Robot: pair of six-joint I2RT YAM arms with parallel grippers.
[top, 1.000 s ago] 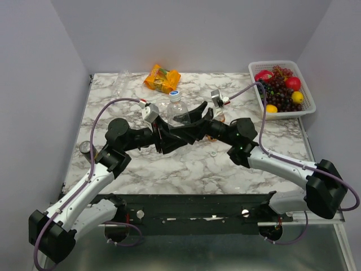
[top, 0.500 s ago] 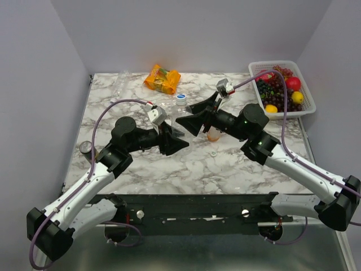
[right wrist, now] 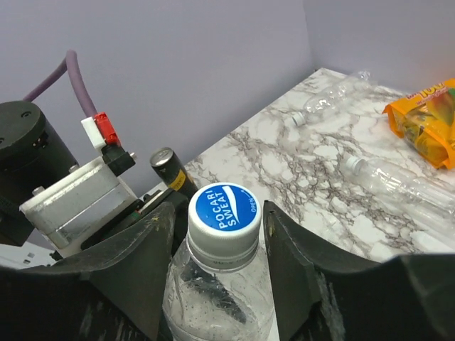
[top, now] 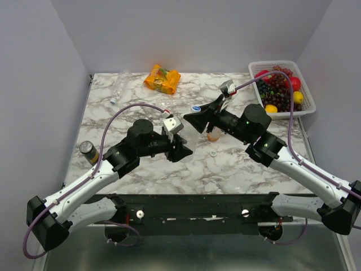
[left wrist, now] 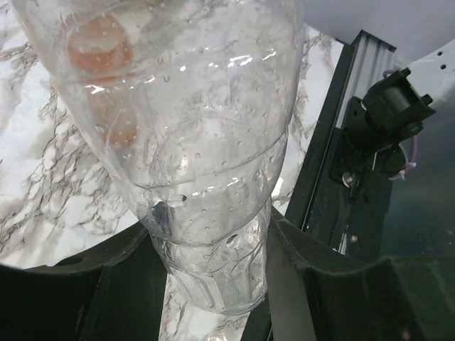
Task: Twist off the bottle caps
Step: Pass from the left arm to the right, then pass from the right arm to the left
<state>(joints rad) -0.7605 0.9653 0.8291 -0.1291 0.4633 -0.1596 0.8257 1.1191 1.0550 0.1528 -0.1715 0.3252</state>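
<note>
A clear bottle (left wrist: 199, 142) stands tilted between my two grippers. My left gripper (left wrist: 213, 284) (top: 181, 148) is shut on its lower part near the base. Its cap (right wrist: 224, 208) (top: 196, 108) is white-sided with a blue printed top. My right gripper (right wrist: 220, 227) (top: 198, 118) straddles that cap, one finger on each side; the right finger is almost touching and a narrow gap shows on the left. Two more clear bottles (right wrist: 330, 99) (right wrist: 398, 185) lie on the marble. An orange bottle (top: 213, 135) shows under my right arm. A small loose cap (top: 213, 152) lies on the table.
An orange snack packet (top: 162, 78) lies at the back. A white basket (top: 307, 93) of fruit stands at the back right. A black can (top: 87, 151) with a yellow band stands at the left edge. The black rail (top: 186, 206) runs along the near edge.
My left arm has lowered the bottle. My right gripper followed the cap and its fingers have narrowed round it.
</note>
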